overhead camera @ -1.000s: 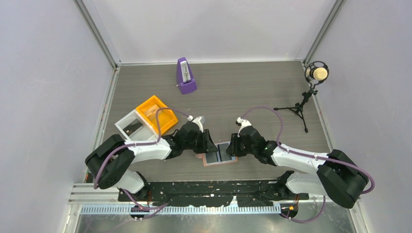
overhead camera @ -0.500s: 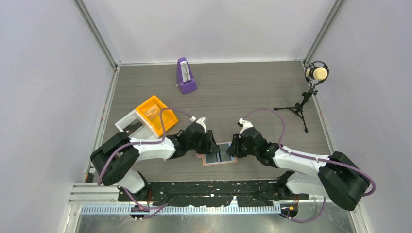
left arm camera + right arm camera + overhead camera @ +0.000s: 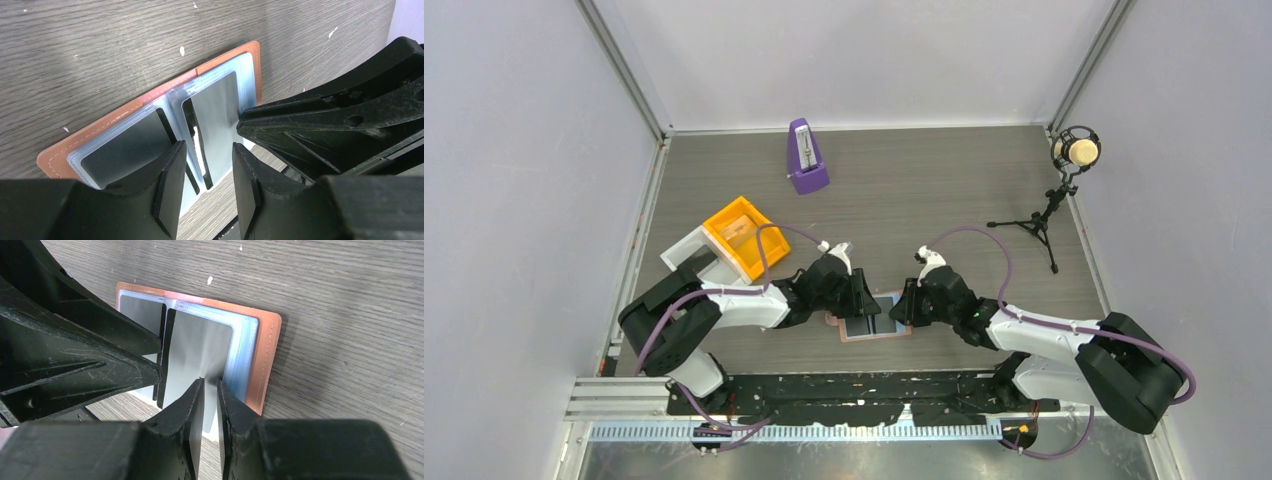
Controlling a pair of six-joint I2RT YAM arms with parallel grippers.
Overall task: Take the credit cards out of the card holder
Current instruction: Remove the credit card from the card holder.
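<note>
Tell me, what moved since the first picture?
The left gripper slid a little to the right, closer over the card holder, and that arm's elbow swung the same way. The right gripper barely shifted. Nothing was visibly picked up or let go. The card holder, the orange tray and the purple metronome stayed put.

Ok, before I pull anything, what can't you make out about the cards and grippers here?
- Right wrist: the right gripper straddles the dark grey rectangular card; its fingers hide whether it actually pinches it.
- Left wrist: the left gripper hides the near edge of the open salmon-tan leather card holder; cards per pocket unreadable.
- Top external: both grippers cover the holder's ends; card edges hidden.
</note>
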